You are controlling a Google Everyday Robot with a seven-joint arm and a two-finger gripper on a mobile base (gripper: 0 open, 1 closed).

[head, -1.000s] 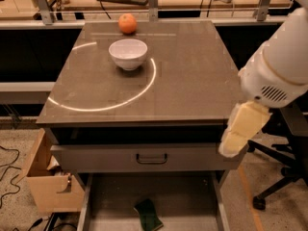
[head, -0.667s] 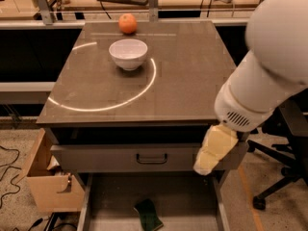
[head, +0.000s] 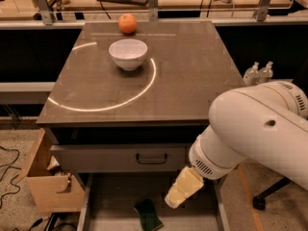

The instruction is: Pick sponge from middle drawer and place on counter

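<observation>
**Drawer open, sponge not yet picked up**

Start with the big picture, the counter (head: 192, 81). Its glossy grey-brown top carries a white arc (head: 144, 85), a white bowl (head: 128, 53) and an orange (head: 127, 23) at the far edge, but no sponge. So the placing half of this job is not done.

Now the arm (head: 255, 129), and it fills the right of the view. The fat white links sweep in from the right edge and bend downward past the counter's front corner. The wrist angles down and to the left, into the open space under the cabinet.

Below that is the middle drawer (head: 110, 201), and it's pulled out, with its flat grey floor in plain sight. I'd call the opening step finished. The drawer front with the dark handle (head: 96, 158) above it is shut. A cardboard box (head: 48, 186) sits on the floor to the left, well out of play.

Next the gripper (head: 182, 190), a cream-coloured wedge tilted down over the right part of the drawer. Whether it's spread or pressed together, I cannot tell from here. It is carrying nothing that I can see.

And there's the prize, the sponge (head: 148, 214). It lies dark green face up on the drawer floor near the bottom of the view, close beside the gripper's tip and lower left of it. The two look apart, not touching.

My read is that this is the approach. The grasp, the lift and the set-down on top are all left to do.
</observation>
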